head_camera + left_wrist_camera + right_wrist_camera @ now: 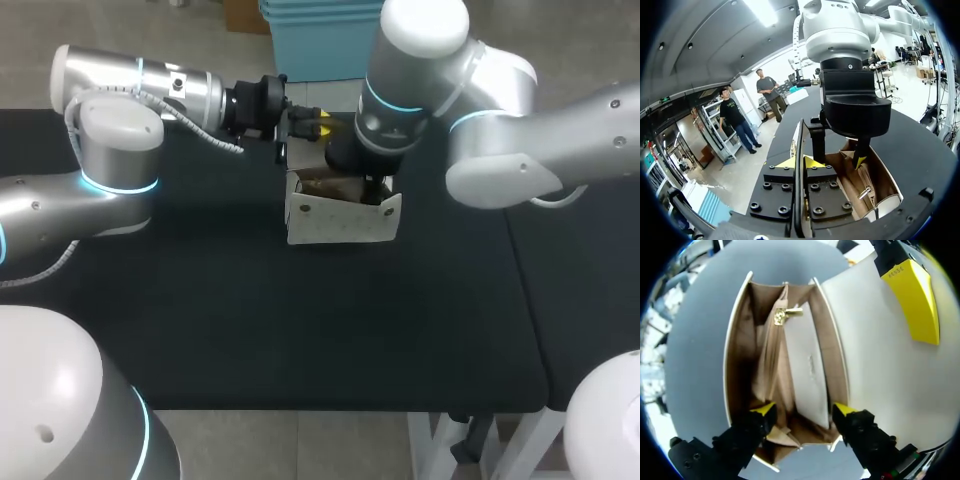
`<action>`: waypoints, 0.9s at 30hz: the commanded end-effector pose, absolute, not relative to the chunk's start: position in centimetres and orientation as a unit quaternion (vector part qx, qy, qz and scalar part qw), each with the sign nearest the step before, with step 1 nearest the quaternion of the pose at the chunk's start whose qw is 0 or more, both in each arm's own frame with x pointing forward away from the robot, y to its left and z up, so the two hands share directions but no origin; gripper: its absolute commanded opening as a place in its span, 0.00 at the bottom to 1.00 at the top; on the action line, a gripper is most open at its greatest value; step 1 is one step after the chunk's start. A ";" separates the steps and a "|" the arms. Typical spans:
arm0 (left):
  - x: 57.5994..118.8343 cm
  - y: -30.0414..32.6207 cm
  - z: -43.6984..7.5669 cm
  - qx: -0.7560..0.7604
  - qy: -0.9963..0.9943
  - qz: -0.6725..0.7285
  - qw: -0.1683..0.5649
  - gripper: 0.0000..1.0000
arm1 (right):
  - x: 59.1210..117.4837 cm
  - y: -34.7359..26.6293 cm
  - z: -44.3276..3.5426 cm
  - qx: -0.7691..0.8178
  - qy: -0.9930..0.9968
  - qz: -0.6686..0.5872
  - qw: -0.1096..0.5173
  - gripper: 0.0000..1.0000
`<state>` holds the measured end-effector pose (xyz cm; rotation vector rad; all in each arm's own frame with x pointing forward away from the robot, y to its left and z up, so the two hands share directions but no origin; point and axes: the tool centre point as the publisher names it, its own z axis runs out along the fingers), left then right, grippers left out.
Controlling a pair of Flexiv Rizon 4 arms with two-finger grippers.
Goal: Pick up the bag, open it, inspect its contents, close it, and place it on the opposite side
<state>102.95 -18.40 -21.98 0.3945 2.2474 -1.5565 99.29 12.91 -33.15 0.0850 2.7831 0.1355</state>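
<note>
Far middle of the black table, white handbag standing open (tan lining, gold zip pull), left gripper clamped on its flap, right gripper spread inside the mouth.

Head camera looks down from behind; right wrist camera peers closely straight into the open cream leather bag, left wrist camera alongside it.

Bright even overhead light, soft shadow inside the bag
</note>
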 end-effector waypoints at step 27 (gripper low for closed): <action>102.8 -19.0 -21.6 0.141 0.797 -0.556 0.189 0.00 | 99.5 13.7 -32.6 0.034 0.977 0.055 0.201 0.37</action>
